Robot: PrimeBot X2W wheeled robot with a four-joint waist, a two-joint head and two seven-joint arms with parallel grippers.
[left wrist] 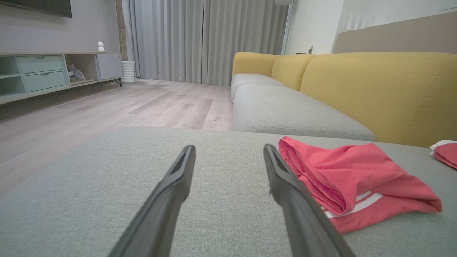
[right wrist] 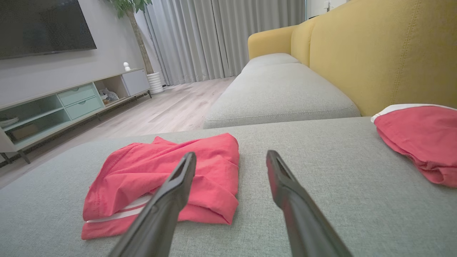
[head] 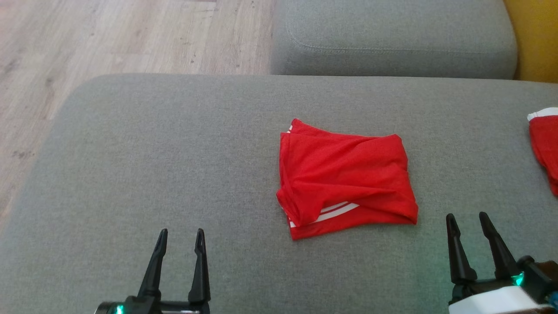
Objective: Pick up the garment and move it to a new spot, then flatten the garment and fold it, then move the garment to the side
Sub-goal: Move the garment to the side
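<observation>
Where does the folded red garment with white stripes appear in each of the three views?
Head view: folded red garment at centre, slightly right, on the grey cushion.
Left wrist view: garment at lower right.
Right wrist view: garment at lower left.
Shared landmark: second red garment, at each view's right edge.

No writing, label, brand, number or sign could be read anywhere from where I stood.
</observation>
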